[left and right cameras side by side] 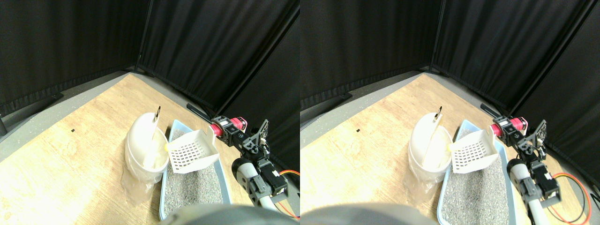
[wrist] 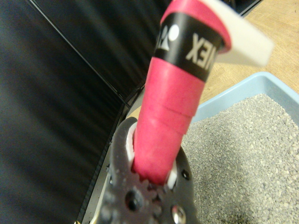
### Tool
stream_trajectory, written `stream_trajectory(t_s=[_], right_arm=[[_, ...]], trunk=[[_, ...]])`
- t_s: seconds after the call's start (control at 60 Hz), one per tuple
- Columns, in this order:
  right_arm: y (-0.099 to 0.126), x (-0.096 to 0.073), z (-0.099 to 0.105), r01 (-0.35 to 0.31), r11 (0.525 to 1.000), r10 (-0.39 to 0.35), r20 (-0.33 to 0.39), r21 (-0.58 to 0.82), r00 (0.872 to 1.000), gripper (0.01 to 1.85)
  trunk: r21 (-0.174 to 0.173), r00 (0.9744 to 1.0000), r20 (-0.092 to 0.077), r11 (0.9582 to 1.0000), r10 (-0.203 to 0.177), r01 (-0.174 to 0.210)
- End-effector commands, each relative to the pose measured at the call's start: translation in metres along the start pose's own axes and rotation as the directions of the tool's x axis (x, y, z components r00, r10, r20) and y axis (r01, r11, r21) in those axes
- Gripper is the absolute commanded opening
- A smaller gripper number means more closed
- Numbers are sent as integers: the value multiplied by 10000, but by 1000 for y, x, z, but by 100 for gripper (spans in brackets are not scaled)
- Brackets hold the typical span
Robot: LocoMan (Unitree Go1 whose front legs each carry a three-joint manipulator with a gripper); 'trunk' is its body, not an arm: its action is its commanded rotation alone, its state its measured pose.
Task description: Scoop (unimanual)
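Holding the white plastic slotted scoop (left and right cameras side by side: 193, 150) by its fat pink wrapped handle (left and right cameras side by side: 217, 130), the right claw (left and right cameras side by side: 230, 133) is clenched round that handle; in the wrist view the pink wrap (wrist: 168, 121) sits snug in the dark claw frame. The scoop looks light & stiff, prob. hard plastic, so it won't bend much. Its wrap looks soft & grippy, so that's the best spot to hold, not the thin white walls, which look slippy.

Right now the scoop is up in the air, over the far end of the light blue plastic tray (left and right cameras side by side: 176, 124) of grey gritty litter (left and right cameras side by side: 192, 187), tipped w/ its lip just beside the white round bin (left and right cameras side by side: 140, 140). A small yellow bit (left and right cameras side by side: 168, 146) shows at the lip by the bin. The scoop has rows of little slots in its floor, not its tall sides. The bin & tray sit on the wood floor (left and right cameras side by side: 70, 154).
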Motion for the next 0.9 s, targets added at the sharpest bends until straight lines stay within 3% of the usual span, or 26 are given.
stream_trajectory(t_s=[0.017,0.2,0.75,0.9], right_arm=[[0,0,18,142,9999,-134,985,-73,9950,5],[1,-1,20,48,9999,-71,1507,155,9886,5],[6,1,24,528,9954,-439,1099,-800,9930,5],[5,0,26,536,9951,-426,1287,-835,9908,8]], trunk=[[-54,9997,-218,10000,72,-73],[-81,9997,-227,10000,55,-57],[-116,9997,-247,9999,50,-53],[-93,9996,-276,10000,29,-32]])
